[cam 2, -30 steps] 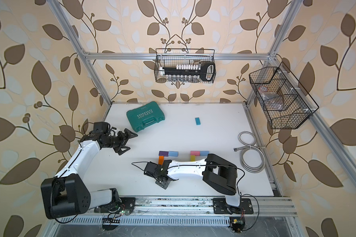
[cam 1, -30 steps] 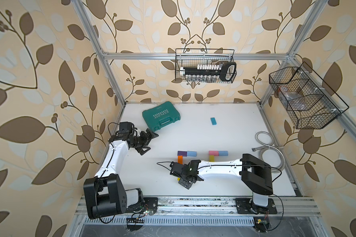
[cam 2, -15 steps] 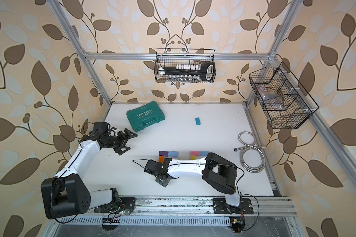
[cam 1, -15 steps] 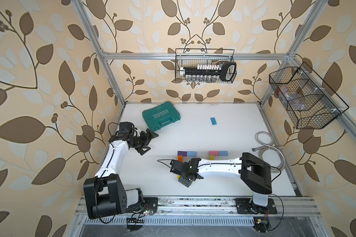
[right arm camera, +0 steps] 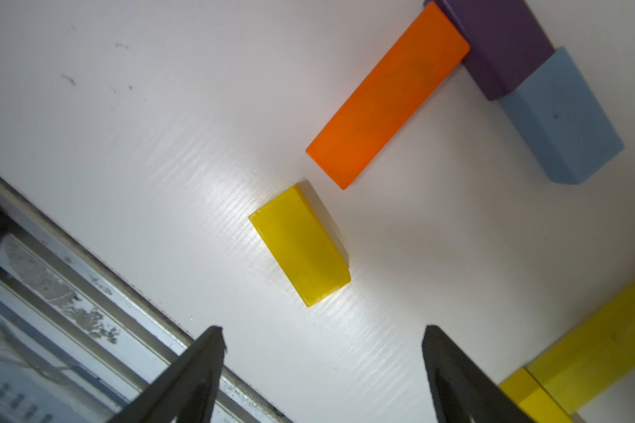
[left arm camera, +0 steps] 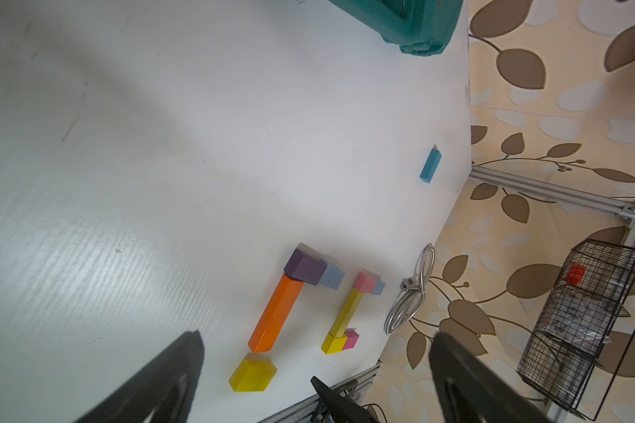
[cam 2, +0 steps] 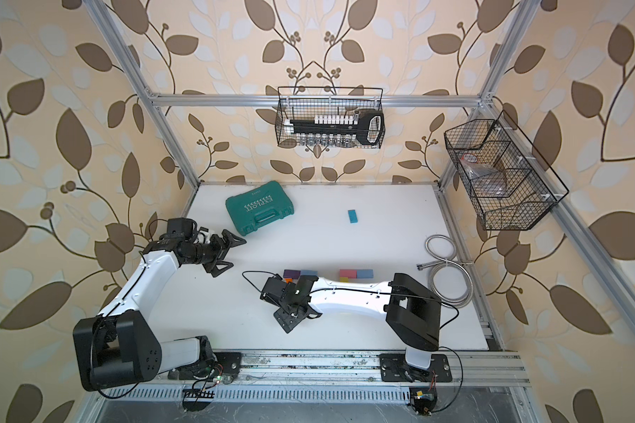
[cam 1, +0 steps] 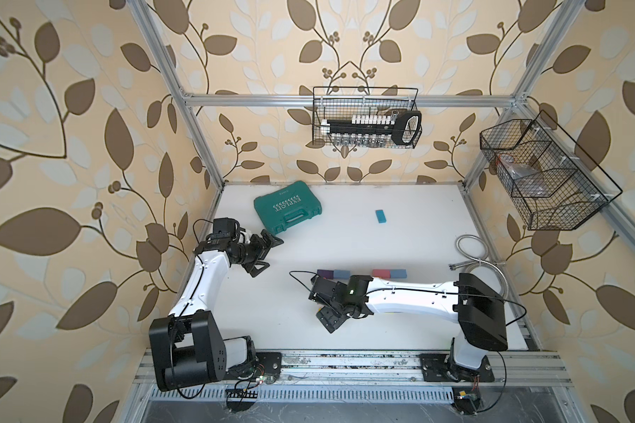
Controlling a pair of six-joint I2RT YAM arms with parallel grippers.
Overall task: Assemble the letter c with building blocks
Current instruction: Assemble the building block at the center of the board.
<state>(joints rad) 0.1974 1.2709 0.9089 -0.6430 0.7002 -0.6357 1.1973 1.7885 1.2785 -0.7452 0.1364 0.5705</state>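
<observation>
The right pincer (right arm camera: 323,329) is standing wide open, holding nothing, with the short yellow block (right arm camera: 301,245) lying loose on the worktop (right arm camera: 162,146) just ahead of it, near the end of the orange block (right arm camera: 385,95). In both top views the right arm (cam 1: 411,300) is hiding that yellow block. The left pincer (left arm camera: 318,334) is gaping empty, well apart.

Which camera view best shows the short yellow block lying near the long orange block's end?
The right wrist view: the short yellow rectangular block sits mid-frame, large and sharp, with a gap to the long orange block. The left wrist view shows it small and slightly blurred. In both top views the right arm hides it.
</observation>
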